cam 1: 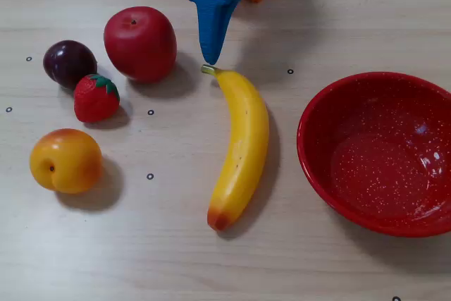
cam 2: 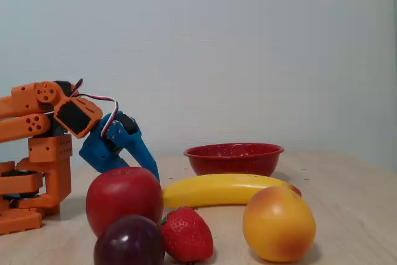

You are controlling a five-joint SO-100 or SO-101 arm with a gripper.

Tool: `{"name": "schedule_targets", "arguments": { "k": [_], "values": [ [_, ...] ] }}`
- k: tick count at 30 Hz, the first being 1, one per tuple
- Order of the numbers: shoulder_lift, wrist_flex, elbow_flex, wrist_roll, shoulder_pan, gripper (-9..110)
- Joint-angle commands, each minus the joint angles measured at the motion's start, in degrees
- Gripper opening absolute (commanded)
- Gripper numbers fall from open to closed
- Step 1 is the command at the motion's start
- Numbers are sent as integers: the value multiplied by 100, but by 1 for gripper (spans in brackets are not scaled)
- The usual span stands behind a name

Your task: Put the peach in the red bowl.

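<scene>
- Plainly nothing is done yet: the red bowl (cam 1: pixel 377 153) sits empty at the right of the overhead view.
- Folded low at its base, the arm points its tool (cam 1: pixel 211 53) down beside the banana's (cam 1: pixel 239 149) stem, clenched and empty.
- Untouched, the peach (cam 1: pixel 65 161) rests on the surface (cam 1: pixel 155 244) at far left, well apart from both.

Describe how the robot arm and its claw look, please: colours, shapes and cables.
The arm is built of orange blocky plastic segments with black servo motors set in them. Thin red, white and black cables loop near the wrist. The claw is blue and narrows to a point.
</scene>
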Motion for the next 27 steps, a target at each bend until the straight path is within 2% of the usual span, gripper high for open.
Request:
{"name": "schedule_targets", "arguments": {
  "k": [1, 27],
  "values": [
    [105, 44, 44, 97, 88, 0],
    [97, 44, 44, 149, 105, 0]
  ]
}}
